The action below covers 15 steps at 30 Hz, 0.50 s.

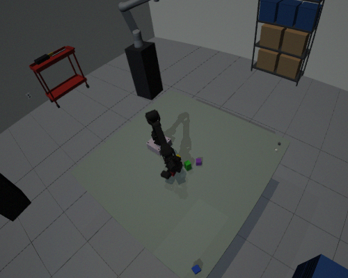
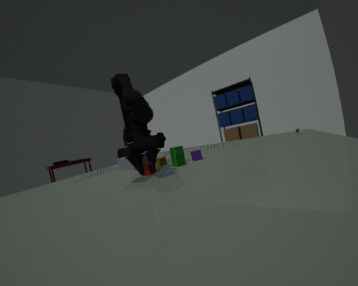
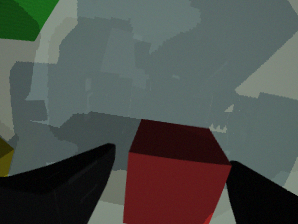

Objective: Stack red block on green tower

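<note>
Tool (image 3: 174, 192) part-closed about red block (image 3: 174, 183), right finger touching, left just shy, grip unsecured; block on mat (image 2: 239, 200) near green tower (image 2: 177, 156); lift and stacking outstanding.

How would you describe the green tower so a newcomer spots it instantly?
On the pale green mat, look just beyond the black arm's gripper. The green tower stands between a yellow block and a purple block; it alone is green and two blocks tall.

Matt red block (image 3: 174, 183), matt black hand (image 3: 169, 196), smooth mat (image 1: 232, 167)
</note>
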Available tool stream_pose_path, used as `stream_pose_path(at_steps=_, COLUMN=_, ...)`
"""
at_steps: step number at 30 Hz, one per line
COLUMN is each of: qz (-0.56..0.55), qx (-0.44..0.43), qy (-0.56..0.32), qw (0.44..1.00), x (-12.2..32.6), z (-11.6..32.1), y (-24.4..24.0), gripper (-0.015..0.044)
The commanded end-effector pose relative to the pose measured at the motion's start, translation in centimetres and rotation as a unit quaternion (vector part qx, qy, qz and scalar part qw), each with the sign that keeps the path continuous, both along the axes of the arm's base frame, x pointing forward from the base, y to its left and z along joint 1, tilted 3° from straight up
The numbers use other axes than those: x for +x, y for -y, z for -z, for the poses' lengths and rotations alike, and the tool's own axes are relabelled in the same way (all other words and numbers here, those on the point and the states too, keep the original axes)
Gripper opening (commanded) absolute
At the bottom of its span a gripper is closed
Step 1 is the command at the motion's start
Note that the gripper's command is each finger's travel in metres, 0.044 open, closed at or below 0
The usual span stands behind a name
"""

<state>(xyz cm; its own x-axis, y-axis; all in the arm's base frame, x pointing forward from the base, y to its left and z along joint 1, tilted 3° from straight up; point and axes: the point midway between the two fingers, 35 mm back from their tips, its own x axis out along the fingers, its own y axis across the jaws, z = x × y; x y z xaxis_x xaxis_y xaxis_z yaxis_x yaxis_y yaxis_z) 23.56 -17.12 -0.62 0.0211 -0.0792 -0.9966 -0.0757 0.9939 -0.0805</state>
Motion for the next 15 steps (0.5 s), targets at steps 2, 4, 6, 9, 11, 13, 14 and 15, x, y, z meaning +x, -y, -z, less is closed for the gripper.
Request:
stream_pose_path(at_steps=2, qz=-0.001, qx=0.002, qy=0.001, qw=1.000, x=0.0, z=0.0, y=-0.1, gripper=0.0178)
stream_pose_path(at_steps=4, qz=-0.001, qx=0.002, qy=0.001, qw=1.000, x=0.0, z=0.0, y=-0.1, gripper=0.0145)
stream_pose_path(at_steps=6, qz=-0.001, qx=0.002, qy=0.001, qw=1.000, x=0.0, z=0.0, y=-0.1, gripper=0.0131)
stream_pose_path(at_steps=9, qz=-0.001, qx=0.002, qy=0.001, qw=1.000, x=0.0, z=0.0, y=-0.1, gripper=0.0111)
stream_pose_path(at_steps=11, qz=-0.001, qx=0.002, qy=0.001, qw=1.000, x=0.0, z=-0.1, y=-0.1, gripper=0.0078)
stream_pose_path(at_steps=13, qz=-0.001, qx=0.002, qy=0.001, qw=1.000, x=0.0, z=-0.6, y=-0.1, gripper=0.0026)
stream_pose_path(at_steps=14, qz=-0.001, qx=0.002, qy=0.001, qw=1.000, x=0.0, z=-0.9, y=-0.1, gripper=0.0000)
stream_pose_path(at_steps=15, qz=-0.001, qx=0.002, qy=0.001, qw=1.000, x=0.0, z=-1.4, y=-0.1, gripper=0.0000)
